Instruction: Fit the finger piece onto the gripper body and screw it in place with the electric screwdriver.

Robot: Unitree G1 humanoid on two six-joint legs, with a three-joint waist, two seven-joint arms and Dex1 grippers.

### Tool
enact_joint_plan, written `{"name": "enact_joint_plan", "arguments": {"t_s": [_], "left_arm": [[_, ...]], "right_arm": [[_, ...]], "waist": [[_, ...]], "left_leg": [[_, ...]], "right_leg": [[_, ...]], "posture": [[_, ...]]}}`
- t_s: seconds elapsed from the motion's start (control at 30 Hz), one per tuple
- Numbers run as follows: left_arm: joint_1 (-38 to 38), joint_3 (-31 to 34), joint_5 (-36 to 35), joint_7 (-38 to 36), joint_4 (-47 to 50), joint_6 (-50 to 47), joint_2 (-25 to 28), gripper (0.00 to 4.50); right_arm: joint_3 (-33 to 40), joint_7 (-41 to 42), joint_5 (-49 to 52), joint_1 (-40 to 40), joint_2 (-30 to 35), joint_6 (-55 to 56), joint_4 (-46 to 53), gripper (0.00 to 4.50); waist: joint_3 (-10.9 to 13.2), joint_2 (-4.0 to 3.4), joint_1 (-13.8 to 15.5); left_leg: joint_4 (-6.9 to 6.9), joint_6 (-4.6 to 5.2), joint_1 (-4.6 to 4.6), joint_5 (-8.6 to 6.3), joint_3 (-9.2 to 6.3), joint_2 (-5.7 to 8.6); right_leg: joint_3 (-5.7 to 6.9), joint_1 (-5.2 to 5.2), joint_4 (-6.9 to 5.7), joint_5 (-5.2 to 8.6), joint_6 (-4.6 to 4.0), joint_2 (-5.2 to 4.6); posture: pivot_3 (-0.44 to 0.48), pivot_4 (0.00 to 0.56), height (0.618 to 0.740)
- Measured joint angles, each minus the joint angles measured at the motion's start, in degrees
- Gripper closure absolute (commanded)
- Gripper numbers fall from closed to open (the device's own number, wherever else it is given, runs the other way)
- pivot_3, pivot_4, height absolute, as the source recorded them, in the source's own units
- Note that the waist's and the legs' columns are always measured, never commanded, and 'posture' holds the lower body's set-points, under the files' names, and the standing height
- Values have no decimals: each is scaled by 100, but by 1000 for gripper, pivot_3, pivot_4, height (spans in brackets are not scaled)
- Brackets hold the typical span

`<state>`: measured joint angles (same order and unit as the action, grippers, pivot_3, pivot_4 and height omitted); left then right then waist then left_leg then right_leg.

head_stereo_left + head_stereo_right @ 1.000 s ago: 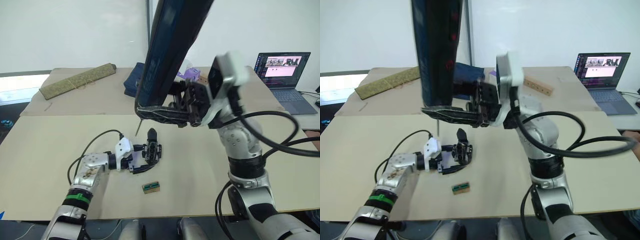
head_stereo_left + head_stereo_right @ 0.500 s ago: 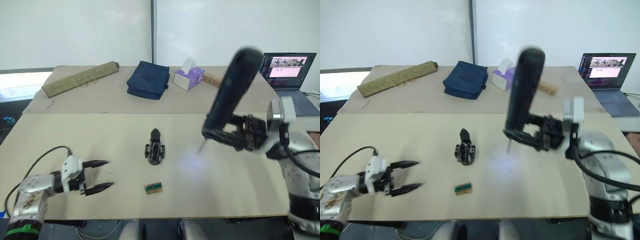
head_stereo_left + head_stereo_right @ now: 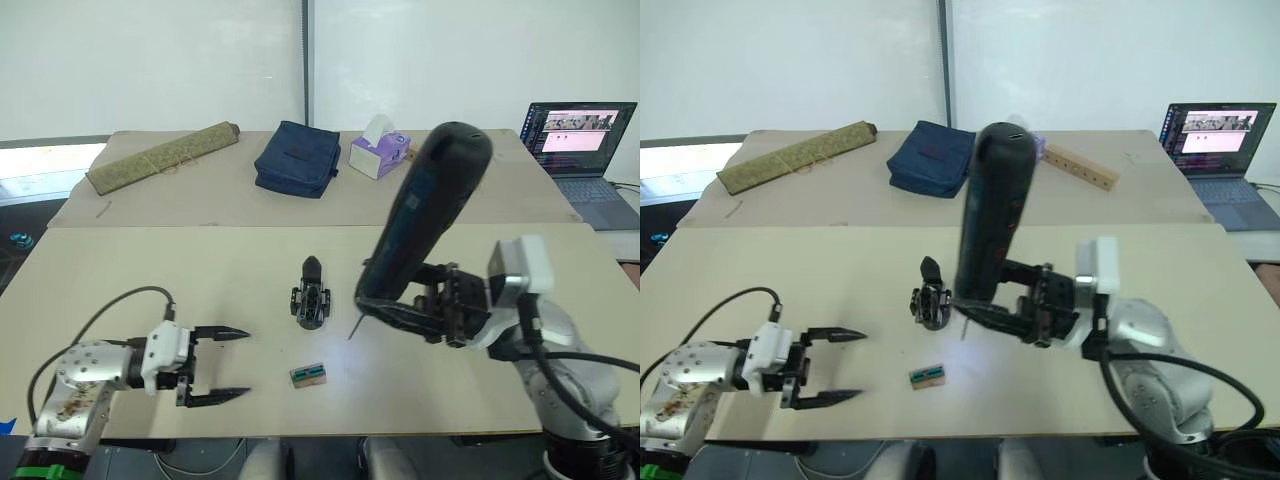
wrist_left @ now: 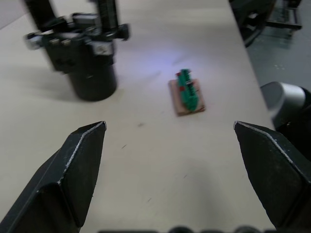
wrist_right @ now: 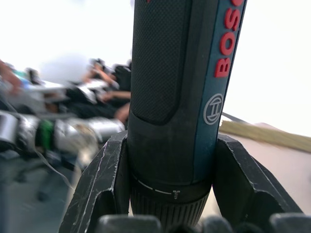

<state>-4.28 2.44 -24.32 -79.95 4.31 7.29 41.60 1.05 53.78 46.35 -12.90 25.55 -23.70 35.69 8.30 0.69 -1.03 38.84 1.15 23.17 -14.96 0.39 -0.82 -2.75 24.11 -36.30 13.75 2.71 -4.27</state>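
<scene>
The right gripper [image 3: 425, 318] was clamped on the screwdriver [image 3: 425, 225] near its bit end, one finger on each side of the barrel, with the tool held tilted, rounded end up and thin bit pointing down. The bit tip hung just beside the gripper body [image 3: 311, 299], on its right and apart from it. The left gripper [image 3: 215, 366] was spread wide and held nothing; it was seen well to the left of the gripper body, low over the table [image 3: 120, 270]. The gripper body stood alone on the table, a black pointed finger rising from its top; whether this was the finger piece already fitted could not be told. A small green-topped block [image 3: 306, 374] lay near the gripper body, on the robot's side of it.

Several risks were judged. With nothing steadying the gripper body, it could be pushed over or spun by the bit. With the screwdriver so tilted, the bit could miss the screw or slip off.
</scene>
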Motion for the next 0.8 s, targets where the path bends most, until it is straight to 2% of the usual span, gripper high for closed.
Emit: {"name": "enact_joint_plan", "arguments": {"t_s": [0.13,0.3,0.53,0.8], "left_arm": [[-127,-636,465,256,141,-2,-275,42],[386,-1192,858,579,-20,-15,-686,42],[905,-1459,1093,821,-411,-92,-862,42],[1049,-1565,1098,865,-531,-135,-998,42]], "right_arm": [[-692,385,-582,-159,-183,456,-363,2555],[-1186,878,-1232,-353,-240,984,-1113,2555],[-1364,1191,-1383,-490,-395,1299,-1491,2555],[-1431,1279,-1585,-621,-462,1403,-1751,2555]], "waist": [[1,3,38],[0,4,46],[0,5,22],[0,4,49]], "left_leg": [[17,1,-3,1,0,5],[19,1,-2,2,-1,10],[17,1,-11,1,-10,4],[18,1,-29,2,-11,5]], "right_leg": [[9,-11,5,-1,3,4],[15,-11,-1,-2,4,13],[11,-1,-42,3,-7,38],[8,-18,-45,5,-7,35]], "posture": [[0,150,740],[0,150,740],[0,150,740],[0,150,740]]}}
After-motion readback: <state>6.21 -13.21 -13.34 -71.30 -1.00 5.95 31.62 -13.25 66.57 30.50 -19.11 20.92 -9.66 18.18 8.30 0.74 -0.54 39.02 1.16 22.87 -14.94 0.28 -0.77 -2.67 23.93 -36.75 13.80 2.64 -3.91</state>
